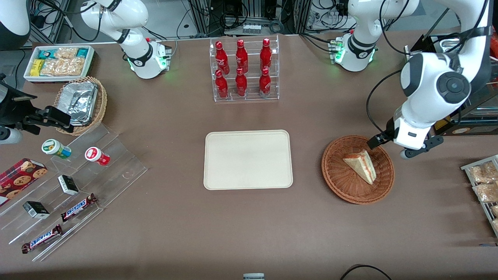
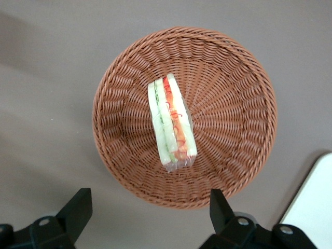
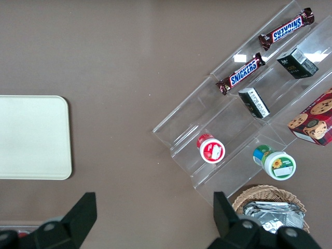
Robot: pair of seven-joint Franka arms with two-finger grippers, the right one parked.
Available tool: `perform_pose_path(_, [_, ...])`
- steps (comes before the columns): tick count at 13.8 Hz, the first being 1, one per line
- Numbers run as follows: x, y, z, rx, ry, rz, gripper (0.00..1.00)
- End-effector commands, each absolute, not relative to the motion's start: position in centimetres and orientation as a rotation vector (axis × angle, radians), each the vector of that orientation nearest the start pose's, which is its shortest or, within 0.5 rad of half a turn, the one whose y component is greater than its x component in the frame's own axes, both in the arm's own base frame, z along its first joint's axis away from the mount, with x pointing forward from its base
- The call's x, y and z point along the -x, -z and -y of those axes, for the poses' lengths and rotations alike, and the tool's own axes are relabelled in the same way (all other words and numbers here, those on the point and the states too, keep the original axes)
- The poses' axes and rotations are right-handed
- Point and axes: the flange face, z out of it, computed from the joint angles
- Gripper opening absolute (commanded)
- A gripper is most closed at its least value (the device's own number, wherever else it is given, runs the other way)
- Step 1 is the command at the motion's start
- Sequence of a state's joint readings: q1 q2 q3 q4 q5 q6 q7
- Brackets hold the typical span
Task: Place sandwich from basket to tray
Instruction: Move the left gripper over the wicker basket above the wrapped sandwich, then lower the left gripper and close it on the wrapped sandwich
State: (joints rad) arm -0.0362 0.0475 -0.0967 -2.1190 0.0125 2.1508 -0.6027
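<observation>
Gripper (image 2: 148,215) spread wide and empty, hovering above the basket (image 2: 236,111) rim; sandwich (image 2: 172,122) below it, on edge in the basket's middle, filling upward. Tray (image 1: 248,159) well off toward the parked arm's end. Risk, likely — soft wedge crushed or tipped flat if pinched off-centre. Legible: "SNICKERS" on the bars (image 3: 244,72).

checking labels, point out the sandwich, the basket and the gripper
sandwich (image 2: 173,124), left wrist view, striped cut edge
basket (image 1: 337,178), front view, bare woven floor
gripper (image 2: 148,207), left wrist view, midway between its open fingertips, above the basket
</observation>
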Motion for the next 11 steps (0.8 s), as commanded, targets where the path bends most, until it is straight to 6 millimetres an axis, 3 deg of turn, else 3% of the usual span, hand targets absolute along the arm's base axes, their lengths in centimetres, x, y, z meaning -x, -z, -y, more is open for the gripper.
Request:
perform_pose_path(1, [-54.8,-37.1,7.5,3.025,-0.008,0.851,1.0])
perform_pose_path(7, [-56.1,-33.0,8.9,2.996,0.001,1.004,1.0])
perform_pose_path(11, [-56.3,-31.1,9.6,3.0,-0.019,0.996,1.0])
